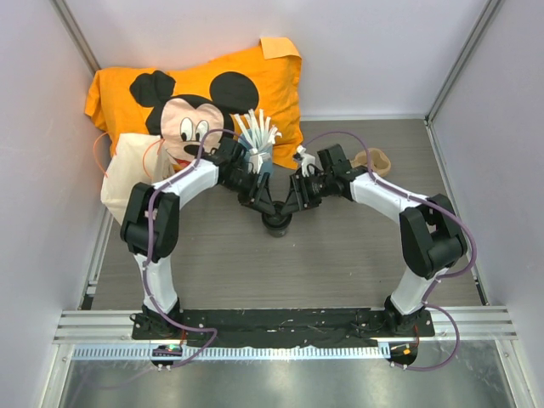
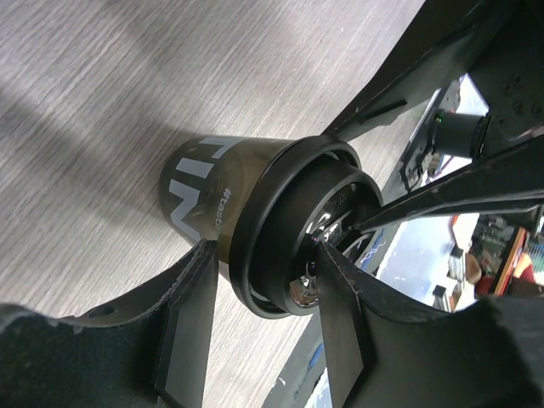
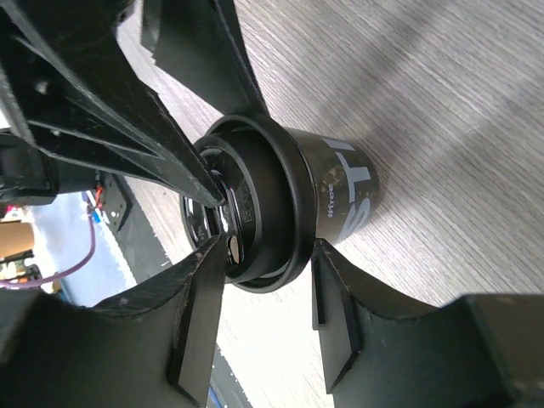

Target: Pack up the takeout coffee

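Your left hand (image 2: pixel 265 255) and right hand (image 3: pixel 269 246) both straddle the takeout coffee (image 1: pixel 276 223) on the table (image 1: pixel 340 255). Whether either hand clamps it, you cannot tell.

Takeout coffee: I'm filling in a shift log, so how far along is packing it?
Done: the takeout coffee stands lidded on the table. In hand: the left gripper and right gripper bracket its lid; whether either grips is unclear. Left: lifting it and packing it; it is in no container yet.

The takeout coffee (image 2: pixel 200 200) bears big white letters, cut off from view, plus a small "#taste…" tag.
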Action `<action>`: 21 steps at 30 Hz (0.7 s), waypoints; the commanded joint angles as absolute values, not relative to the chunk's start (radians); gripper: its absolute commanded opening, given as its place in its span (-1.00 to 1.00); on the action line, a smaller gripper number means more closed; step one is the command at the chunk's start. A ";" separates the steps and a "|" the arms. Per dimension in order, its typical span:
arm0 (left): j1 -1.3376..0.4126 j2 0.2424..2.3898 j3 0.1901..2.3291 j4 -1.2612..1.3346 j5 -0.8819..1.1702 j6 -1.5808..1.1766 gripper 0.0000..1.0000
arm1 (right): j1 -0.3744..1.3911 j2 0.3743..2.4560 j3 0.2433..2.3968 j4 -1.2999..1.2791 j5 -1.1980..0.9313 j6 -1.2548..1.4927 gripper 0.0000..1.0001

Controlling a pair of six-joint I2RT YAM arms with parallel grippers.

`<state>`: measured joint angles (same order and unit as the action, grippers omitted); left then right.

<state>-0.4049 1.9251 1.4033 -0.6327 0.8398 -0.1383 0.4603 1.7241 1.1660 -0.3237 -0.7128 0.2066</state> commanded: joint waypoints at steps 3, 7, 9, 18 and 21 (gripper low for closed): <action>-0.411 1.997 1.457 -0.719 0.805 -0.016 0.02 | 0.423 1.733 1.264 -0.311 -0.860 0.170 0.01; -0.419 2.005 1.485 -0.755 0.807 0.025 0.03 | 0.388 1.747 1.285 -0.322 -0.908 0.161 0.01; -0.422 2.006 1.493 -0.756 0.802 0.026 0.04 | 0.382 1.758 1.279 -0.325 -0.907 0.146 0.01; -0.442 2.016 1.558 -0.779 0.784 0.008 0.09 | 0.380 1.784 1.238 -0.357 -0.882 0.089 0.00; -0.448 2.031 1.591 -0.805 0.778 0.014 0.11 | 0.367 1.793 1.239 -0.364 -0.911 0.098 0.01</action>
<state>-0.4385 1.9965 1.5402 -0.7589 0.8421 -0.0223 0.3771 1.7901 1.2354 -0.3573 -0.8616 0.1219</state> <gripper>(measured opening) 0.551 0.501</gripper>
